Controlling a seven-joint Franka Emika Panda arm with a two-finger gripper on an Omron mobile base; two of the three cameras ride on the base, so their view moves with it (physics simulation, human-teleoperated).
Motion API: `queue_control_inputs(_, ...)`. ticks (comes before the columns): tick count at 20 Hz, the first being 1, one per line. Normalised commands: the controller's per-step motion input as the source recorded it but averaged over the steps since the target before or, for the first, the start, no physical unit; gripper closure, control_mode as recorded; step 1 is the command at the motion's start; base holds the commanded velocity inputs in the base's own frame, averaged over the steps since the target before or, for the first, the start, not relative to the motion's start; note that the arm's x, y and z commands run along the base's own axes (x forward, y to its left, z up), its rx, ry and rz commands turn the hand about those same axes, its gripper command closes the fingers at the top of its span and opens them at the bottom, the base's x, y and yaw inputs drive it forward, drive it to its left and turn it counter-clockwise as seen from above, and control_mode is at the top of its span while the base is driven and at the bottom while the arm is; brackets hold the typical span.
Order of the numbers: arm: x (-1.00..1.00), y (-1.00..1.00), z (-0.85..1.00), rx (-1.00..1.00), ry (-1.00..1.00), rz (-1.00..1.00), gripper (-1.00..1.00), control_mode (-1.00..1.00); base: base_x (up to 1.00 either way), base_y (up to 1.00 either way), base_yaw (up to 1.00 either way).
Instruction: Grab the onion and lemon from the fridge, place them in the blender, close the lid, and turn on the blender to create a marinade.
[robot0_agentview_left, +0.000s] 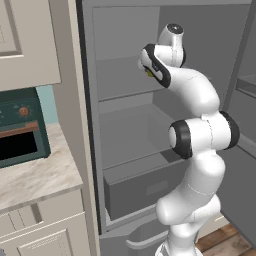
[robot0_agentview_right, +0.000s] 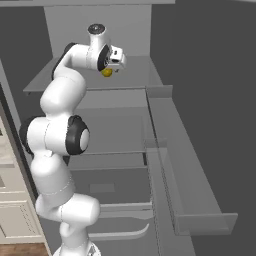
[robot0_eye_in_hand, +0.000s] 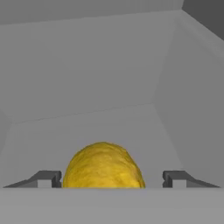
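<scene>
The fridge (robot0_agentview_left: 125, 130) stands open, and my arm reaches onto its upper shelf (robot0_agentview_right: 135, 80). The lemon (robot0_eye_in_hand: 103, 166), bright yellow and rough-skinned, lies on that shelf. In the hand view it sits between my two fingertips (robot0_eye_in_hand: 48, 178), with a gap on each side. My gripper (robot0_eye_in_hand: 111, 179) is open around it and not touching it. In the right base view the lemon (robot0_agentview_right: 106, 72) shows just below the hand, with the gripper (robot0_agentview_right: 108, 69) down on it. From the left base view, a sliver of the lemon (robot0_agentview_left: 149, 73) peeks out behind the wrist.
Below the shelves is a wide grey drawer (robot0_agentview_left: 145, 190). The open fridge door with its shelf bins (robot0_agentview_right: 190, 165) stands to the right. A teal toaster oven (robot0_agentview_left: 20, 130) sits on the marble counter (robot0_agentview_left: 35, 175) to the left of the fridge.
</scene>
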Motion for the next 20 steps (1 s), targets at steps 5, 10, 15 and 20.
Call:
queue_control_inputs(5, -0.32, 0.0, -0.44, 0.0, 0.0, 0.0, 1.0, -1.0, 0.0, 0.0, 0.0)
queue_control_inputs(10, -0.14, 0.0, -0.43, 0.0, 0.0, 0.0, 1.0, -1.0, 0.0, 0.0, 0.0)
queue_control_inputs(15, -0.29, 0.0, -0.04, 0.0, -0.07, 0.0, 1.0, -1.0, 0.0, 0.0, 0.0)
queue_control_inputs(20, -0.95, 0.0, 0.01, -0.02, -0.23, 0.0, 1.0, -1.0, 0.0, 0.0, 0.0)
